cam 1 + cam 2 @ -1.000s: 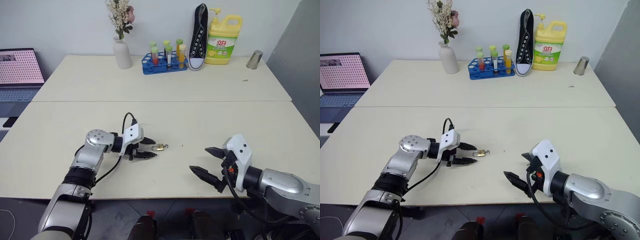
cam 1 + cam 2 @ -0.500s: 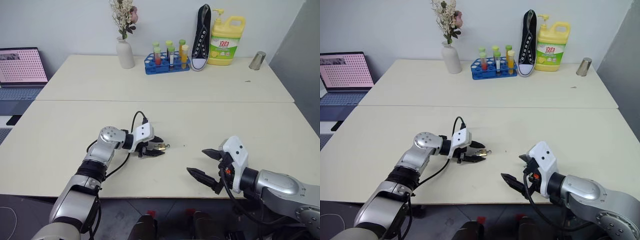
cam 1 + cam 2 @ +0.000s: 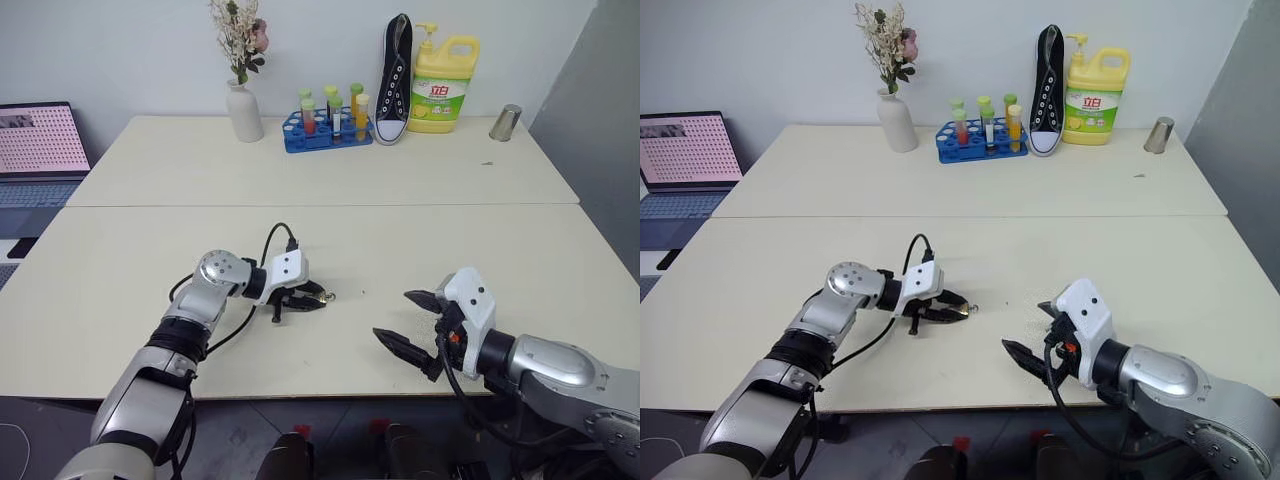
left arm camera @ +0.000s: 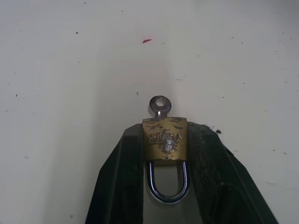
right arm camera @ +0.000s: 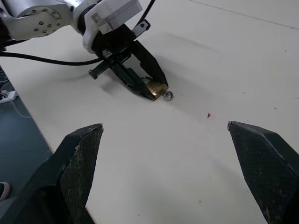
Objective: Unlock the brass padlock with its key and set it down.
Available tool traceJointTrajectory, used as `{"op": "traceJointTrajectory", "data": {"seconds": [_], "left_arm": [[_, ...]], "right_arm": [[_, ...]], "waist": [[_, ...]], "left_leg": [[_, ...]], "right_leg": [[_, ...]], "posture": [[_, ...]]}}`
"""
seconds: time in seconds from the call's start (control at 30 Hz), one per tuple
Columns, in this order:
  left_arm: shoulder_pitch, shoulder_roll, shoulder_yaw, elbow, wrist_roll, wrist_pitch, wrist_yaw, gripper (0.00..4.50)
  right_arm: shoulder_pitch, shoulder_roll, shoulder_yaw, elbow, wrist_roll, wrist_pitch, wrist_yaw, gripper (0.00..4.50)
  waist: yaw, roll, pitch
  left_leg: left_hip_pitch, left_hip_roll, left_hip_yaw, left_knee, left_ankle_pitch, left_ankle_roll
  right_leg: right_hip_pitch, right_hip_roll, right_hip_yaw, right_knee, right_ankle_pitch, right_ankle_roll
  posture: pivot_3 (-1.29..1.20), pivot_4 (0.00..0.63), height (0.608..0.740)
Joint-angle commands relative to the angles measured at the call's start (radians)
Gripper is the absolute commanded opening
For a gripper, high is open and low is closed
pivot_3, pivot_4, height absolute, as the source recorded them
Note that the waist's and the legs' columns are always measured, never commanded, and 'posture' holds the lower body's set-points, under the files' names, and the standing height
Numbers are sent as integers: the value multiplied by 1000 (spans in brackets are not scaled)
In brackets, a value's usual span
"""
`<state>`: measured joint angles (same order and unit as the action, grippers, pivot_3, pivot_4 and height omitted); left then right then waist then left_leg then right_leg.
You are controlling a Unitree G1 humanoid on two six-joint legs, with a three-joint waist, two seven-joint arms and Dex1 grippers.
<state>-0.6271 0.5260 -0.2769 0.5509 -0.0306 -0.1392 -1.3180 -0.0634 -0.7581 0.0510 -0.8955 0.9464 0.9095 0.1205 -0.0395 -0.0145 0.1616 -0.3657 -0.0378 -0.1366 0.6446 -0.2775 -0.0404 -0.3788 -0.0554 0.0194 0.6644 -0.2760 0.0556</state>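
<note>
The brass padlock [image 4: 164, 140] lies flat on the cream table [image 3: 450, 250], its silver shackle [image 4: 169, 189] pointing back toward the wrist. The key [image 4: 160, 105] sticks out of the padlock's far end, its round bow free beyond the fingertips. My left gripper [image 3: 314, 296] is shut on the padlock body, one black finger [image 4: 122, 177] pressed against each side. My right gripper [image 3: 393, 316] hovers open near the table's front edge, to the right of the padlock, with nothing between its fingers [image 5: 79, 158].
Along the far edge of the back table stand a white vase [image 3: 243, 110], a blue test-tube rack [image 3: 325, 130], a black shoe [image 3: 393, 80], a yellow detergent bottle [image 3: 441, 85] and a metal cup [image 3: 504, 122]. A laptop [image 3: 35, 140] sits at the left.
My left gripper reached slightly right and its fingers closed in on the padlock, which lay just past its tips before. The right gripper stayed put; the head camera shifted.
</note>
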Motion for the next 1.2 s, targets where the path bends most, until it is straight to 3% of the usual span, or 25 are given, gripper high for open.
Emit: {"op": "traceJointTrajectory", "data": {"seconds": [0.03,0.1,0.2,0.37,0.63,0.87,0.97,1.2], "left_arm": [[72,-6,63,-137,-62,-201,34,966],[86,-27,96,-184,-58,-359,110,966],[86,3,87,-176,81,-819,215,966],[74,29,79,-104,152,-1095,334,966],[103,40,83,-118,247,-1149,501,966],[109,59,72,-132,309,-1133,598,966],[110,67,64,-135,330,-1129,630,966],[101,71,39,-146,355,-1109,682,966]], "right_arm": [[-13,25,0,-19,-74,-85,59,4500],[-6,28,6,-12,-116,-118,97,4500],[4,30,15,16,-137,-147,173,4500],[-43,87,7,104,-72,-132,244,4500],[-159,150,70,259,-60,-76,372,4500],[-209,196,85,317,-75,-53,399,4500],[-223,206,83,327,-72,-39,405,3901],[-236,234,93,330,-83,-19,400,1491]], "waist": [[0,0,0],[9,-1,1],[21,-3,1],[22,-2,1],[11,-2,2],[11,-2,2],[11,-2,2],[11,-2,2]], "left_leg": [[0,0,0,0,0,0],[-2,0,-1,0,0,0],[-5,0,-2,1,0,-1],[-4,-2,0,1,0,-1],[-4,-2,0,0,0,0],[-3,-2,0,0,0,0],[-3,-2,-1,0,0,0],[-4,-2,-1,0,0,0]], "right_leg": [[-1,0,0,0,0,0],[-1,-1,0,-1,0,0],[-2,-2,-1,-2,0,0],[-2,-4,0,-2,0,0],[-2,-2,-1,-1,0,0],[-2,-2,-1,-1,0,0],[-2,-2,-2,-1,0,0],[-2,-2,-2,-1,0,0]], "posture": [[0,150,740],[0,150,740],[0,150,740],[0,150,740],[0,150,740],[0,150,740],[0,150,740],[0,150,740]]}}
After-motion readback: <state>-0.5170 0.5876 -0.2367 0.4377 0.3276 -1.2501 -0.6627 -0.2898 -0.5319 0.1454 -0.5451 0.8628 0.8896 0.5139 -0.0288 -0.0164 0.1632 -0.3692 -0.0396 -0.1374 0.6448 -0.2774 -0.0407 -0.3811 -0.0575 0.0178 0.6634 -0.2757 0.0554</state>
